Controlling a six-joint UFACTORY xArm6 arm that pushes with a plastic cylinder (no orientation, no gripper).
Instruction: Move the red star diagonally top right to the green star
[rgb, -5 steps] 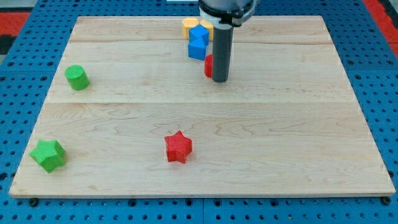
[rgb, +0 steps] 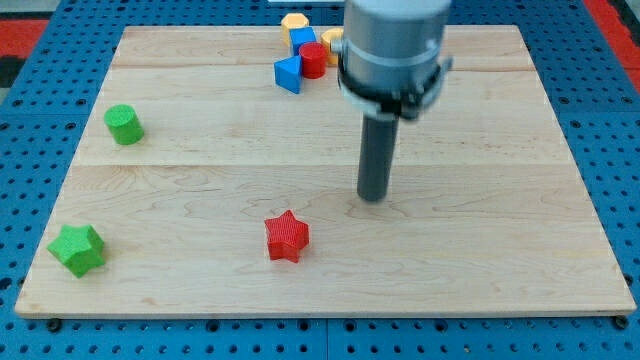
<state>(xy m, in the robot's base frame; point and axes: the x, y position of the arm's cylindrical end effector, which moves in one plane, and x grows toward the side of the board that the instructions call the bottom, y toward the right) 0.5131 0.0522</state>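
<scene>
**A:** How far along was the job at that point?

**B:** Barely begun, by my reading. The red star (rgb: 287, 237) lay near the view's bottom, about mid-width, well apart from the green star (rgb: 77, 249) at the bottom left corner of the table (rgb: 500, 260). The two sat roughly level, so the red one was nowhere near a spot up and to the right of the green one.

**A:** And my tip?

**B:** My tip (rgb: 373, 197) stood up and to the right of the red star, near it but not touching. There were no fingers on this rod, so nothing could be said of them being clenched or released.

**A:** What remained, then?

**B:** Nearly everything: the star had to be pushed leftward across most of the gap.

**A:** What did the pieces look like?

**B:** Both stars looked chunky and matte, with blunt points. A green cylinder (rgb: 124, 124) sat at the left. At the top was a cluster: a blue block (rgb: 290, 74), a red cylinder (rgb: 313, 59) and a yellow block (rgb: 294, 22). The table was pale planked wood with a smooth grain.
</scene>
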